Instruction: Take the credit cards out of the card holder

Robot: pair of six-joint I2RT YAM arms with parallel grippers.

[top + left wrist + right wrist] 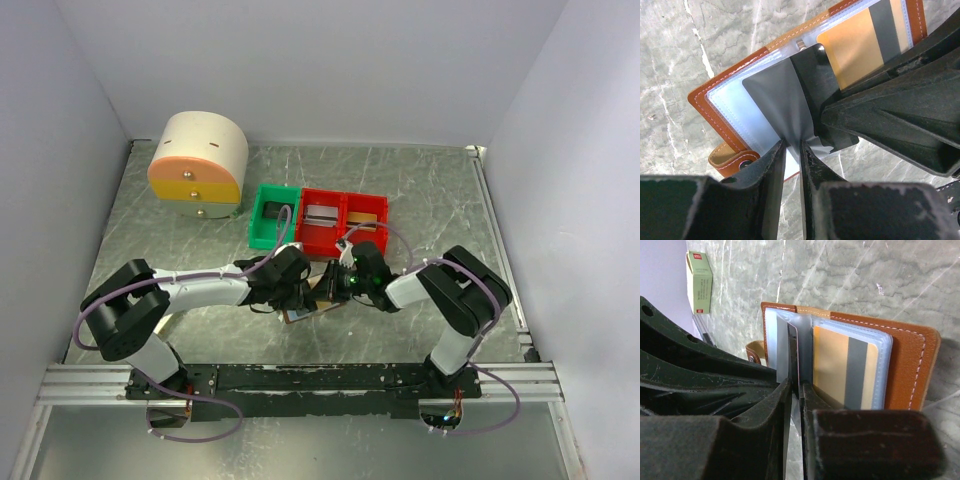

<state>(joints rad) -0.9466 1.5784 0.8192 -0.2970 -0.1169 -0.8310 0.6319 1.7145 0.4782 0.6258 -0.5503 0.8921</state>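
left hand (792,146) pinching grey card (774,95) at card holder (701,101), right hand (796,386) narrow around it, grip unclear, box (701,282) label unreadable

A robotics lab test cell is indicated: a marbled grey worktop (420,190) is boxed in by plain white panels (300,70). A left arm (165,290) and a right arm (460,290), both cabled, are bolted to an aluminium rail (85,385) at its near edge. A green bin (262,236), red bins (322,243) and a small drawer unit (197,165) are set out on it.

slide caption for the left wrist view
Left gripper pinching a grey card over the open card holder, orange card tucked inside
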